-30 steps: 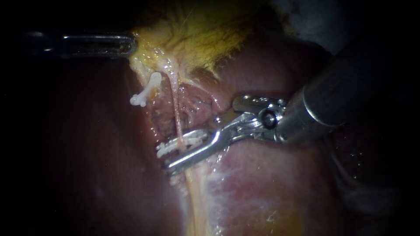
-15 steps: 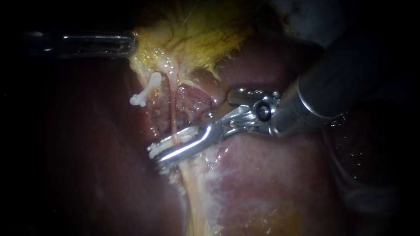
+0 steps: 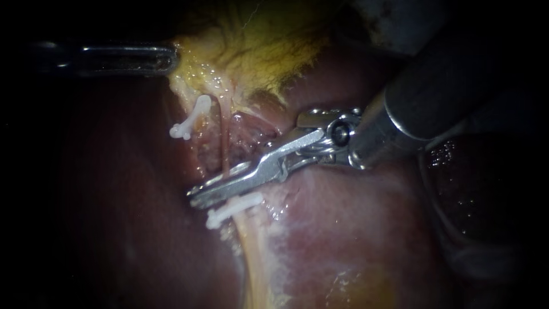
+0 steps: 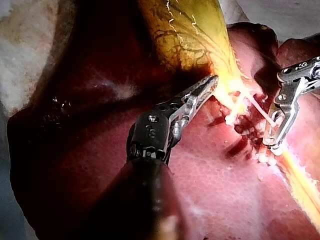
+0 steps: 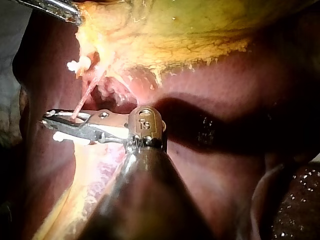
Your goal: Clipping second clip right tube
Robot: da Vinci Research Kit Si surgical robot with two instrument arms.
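Snagging is the main worry: the right instrument [image 3: 197, 198] lies across the tube [image 3: 225, 146] just on the far side of the lower clip [image 3: 234, 208]. Its jaws are parted by only a narrow gap and carry no clip. The thin tube runs in at them, and in the right wrist view it seems to pass between them, though it may merely lie behind. If it is between them, drawing the instrument back to the right without widening the gap could drag or tear the tube. A slip toward the near side could also knock the lower clip, which sits crosswise on the tube close against the jaws. The left instrument [image 3: 170, 58] comes in level from the left, far up the scene, with its jaws pinched on the edge of the gallbladder [image 3: 257, 51] so the tube looks taut. A harder pull there would strain that strand, while the upper clip [image 3: 191, 119] hangs apart to the left. The right shaft slants down from the upper right, its wrist bent so the jaws point left and slightly near, low over the liver [image 3: 354, 229].
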